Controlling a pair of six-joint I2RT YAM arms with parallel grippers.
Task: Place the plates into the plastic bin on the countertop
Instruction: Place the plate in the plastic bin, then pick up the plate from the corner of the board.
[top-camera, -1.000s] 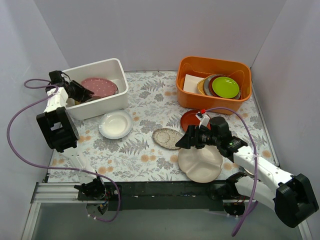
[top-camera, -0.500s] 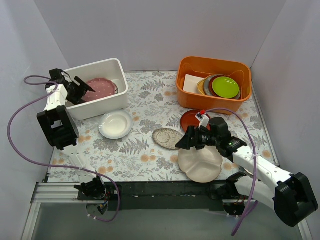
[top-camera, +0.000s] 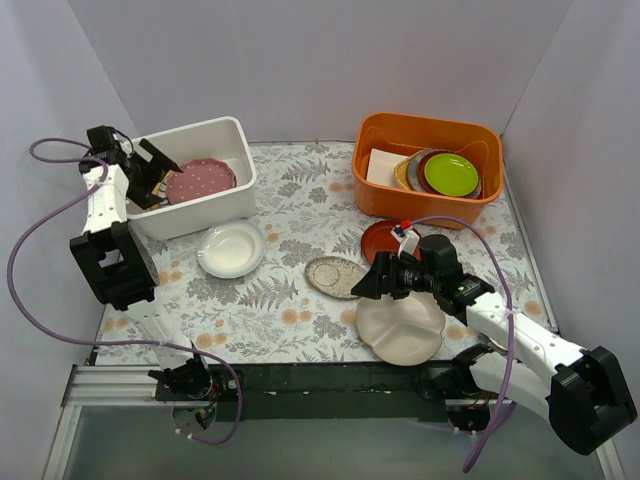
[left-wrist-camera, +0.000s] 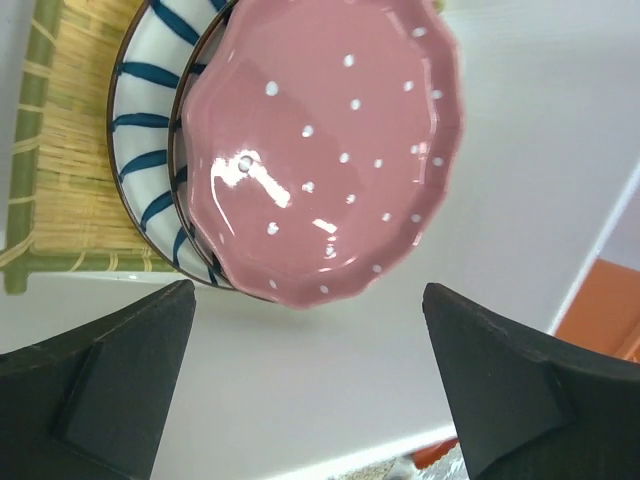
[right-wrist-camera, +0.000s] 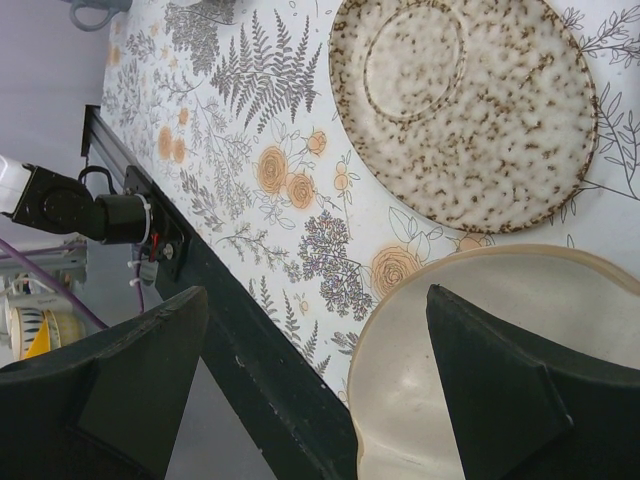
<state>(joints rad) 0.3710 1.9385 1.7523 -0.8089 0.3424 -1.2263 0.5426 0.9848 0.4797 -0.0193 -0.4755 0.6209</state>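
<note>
The bin (top-camera: 215, 207) stands at the far left of the countertop (top-camera: 290, 210), and the tub (top-camera: 372, 203) at the far right, well apart from it. Inside the bin a mat (left-wrist-camera: 60, 150) lies at the bottom, a striped plate (left-wrist-camera: 145, 120) on the mat, and a dotted plate (top-camera: 200, 178) on top of that. A stack of plates (top-camera: 445, 172) sits in the right half of the tub. Just before the bin lies a deep plate (top-camera: 232, 248). A speckled plate (top-camera: 335, 277) lies mid-counter, to its right. Behind that and to the right, before the tub, lies a round plate (top-camera: 378, 236). A divided plate (top-camera: 400, 330) lies at the near edge, just beside the speckled plate.
</note>
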